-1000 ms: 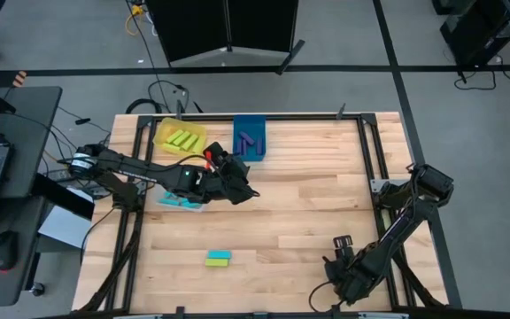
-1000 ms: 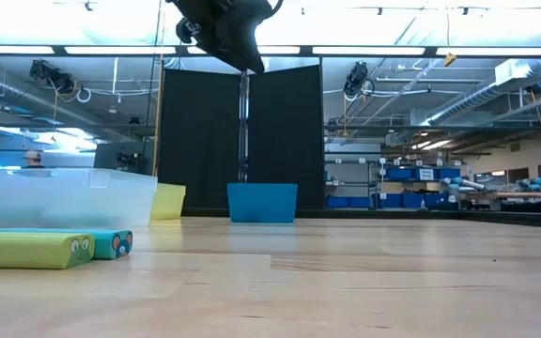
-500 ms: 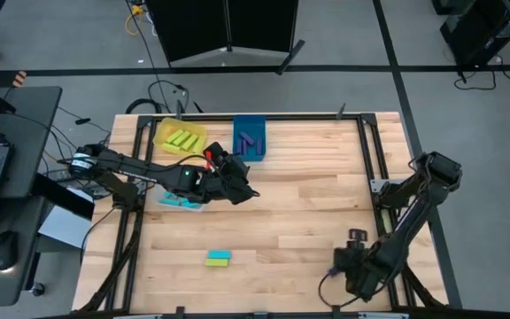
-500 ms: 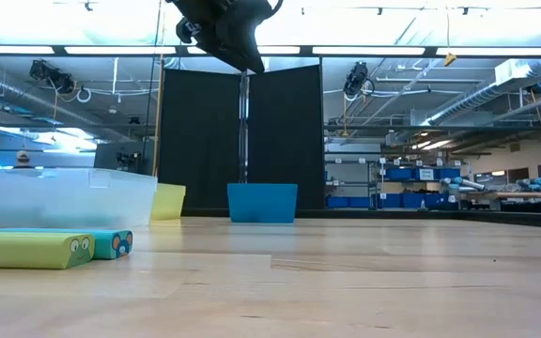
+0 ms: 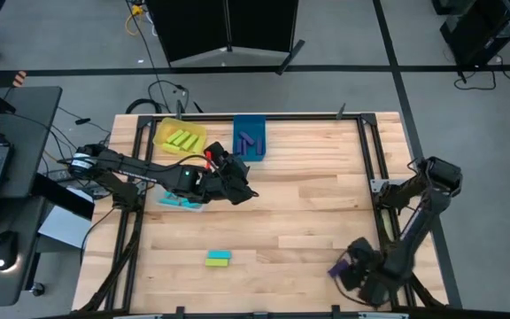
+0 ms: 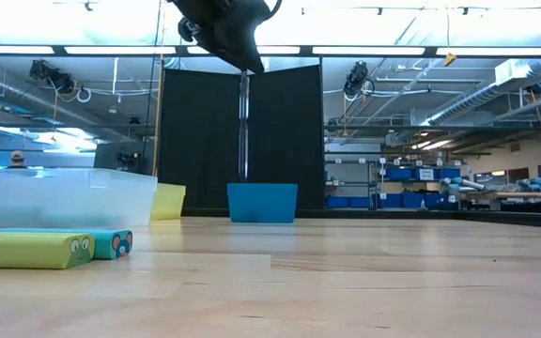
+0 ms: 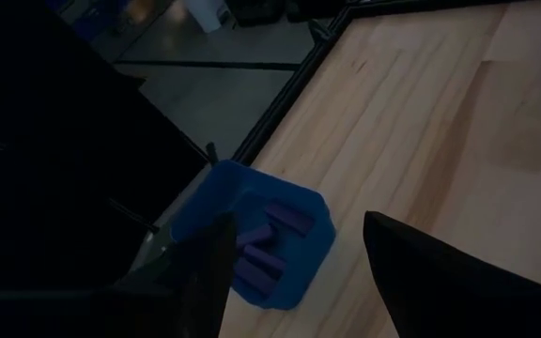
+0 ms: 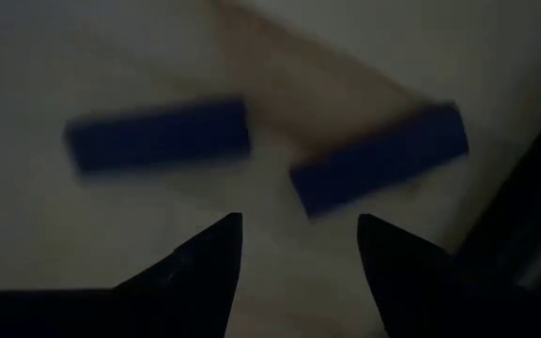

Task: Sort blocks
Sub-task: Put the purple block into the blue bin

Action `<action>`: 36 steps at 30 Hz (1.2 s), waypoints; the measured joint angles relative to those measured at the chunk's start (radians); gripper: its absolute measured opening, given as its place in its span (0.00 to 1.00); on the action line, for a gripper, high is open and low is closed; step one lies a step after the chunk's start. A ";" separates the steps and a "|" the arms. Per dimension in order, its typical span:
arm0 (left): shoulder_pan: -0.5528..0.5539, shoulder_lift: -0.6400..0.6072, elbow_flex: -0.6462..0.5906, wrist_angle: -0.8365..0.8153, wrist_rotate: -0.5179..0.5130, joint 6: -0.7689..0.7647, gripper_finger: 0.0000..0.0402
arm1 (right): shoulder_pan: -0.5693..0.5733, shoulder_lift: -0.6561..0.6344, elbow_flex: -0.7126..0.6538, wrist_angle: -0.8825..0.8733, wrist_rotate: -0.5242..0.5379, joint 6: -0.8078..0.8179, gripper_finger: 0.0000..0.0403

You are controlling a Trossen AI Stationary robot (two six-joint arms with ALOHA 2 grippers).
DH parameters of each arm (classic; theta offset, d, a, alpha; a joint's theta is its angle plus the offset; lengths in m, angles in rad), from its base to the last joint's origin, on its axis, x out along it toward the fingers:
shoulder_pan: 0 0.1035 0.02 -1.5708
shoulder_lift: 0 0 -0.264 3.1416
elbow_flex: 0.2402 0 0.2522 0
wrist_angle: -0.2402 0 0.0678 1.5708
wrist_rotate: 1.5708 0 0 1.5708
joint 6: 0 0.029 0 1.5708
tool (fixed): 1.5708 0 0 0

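Observation:
Two dark purple blocks (image 8: 158, 136) (image 8: 378, 160) lie flat on the table near its near right corner. My right gripper (image 8: 299, 225) hangs open above them, pointing down, with nothing between its fingers. In the high view it (image 5: 354, 270) stands beside a purple block (image 5: 335, 268). My left gripper (image 5: 237, 188) hovers open and empty over the table's left middle, short of the blue bin (image 7: 270, 239), which holds purple blocks. A lime block (image 6: 31, 249) and a teal block (image 6: 111, 243) lie side by side on the table (image 5: 218, 258).
At the far left stand a yellow bin (image 5: 180, 137) with lime blocks and the blue bin (image 5: 249, 140). Nearer, under my left arm, is a clear bin (image 5: 181, 200) with teal blocks. A dark frame rail (image 5: 374, 159) runs along the table's edges.
My right gripper has swung toward the table's right edge and risen a little, while its wrist has rolled far around. It has stayed open. My left arm has kept still, and no block has moved.

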 joint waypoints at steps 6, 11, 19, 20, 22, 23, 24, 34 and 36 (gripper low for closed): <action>0.000 0.000 0.000 0.015 0.000 0.035 0.61 | -0.068 0.026 0.006 -0.007 0.001 0.033 0.63; 0.000 0.000 0.000 0.014 0.000 0.062 0.61 | -0.099 0.026 0.010 -0.029 0.011 0.019 0.71; 0.000 0.000 0.000 0.036 0.000 0.096 0.61 | -0.045 0.002 0.010 -0.118 -0.056 -0.448 0.75; 0.000 0.000 0.000 0.040 0.000 0.095 0.61 | -0.043 0.001 0.010 -0.131 -0.075 -0.541 0.75; 0.000 0.000 0.000 0.042 0.000 0.088 0.61 | -0.040 0.001 0.010 -0.145 -0.086 -0.740 0.74; 0.000 0.000 0.000 0.042 0.000 0.083 0.61 | -0.040 0.001 0.010 -0.147 -0.089 -0.837 0.74; 0.000 0.000 0.000 0.042 0.000 0.075 0.61 | -0.040 0.001 0.010 -0.152 -0.091 -0.933 0.74; 0.000 0.000 0.000 0.043 0.000 0.001 0.61 | -0.056 0.001 -0.037 -0.137 -0.110 -1.404 0.73; 0.000 0.000 0.000 0.043 0.000 0.000 0.61 | -0.058 0.001 -0.072 -0.082 -0.129 -1.436 0.73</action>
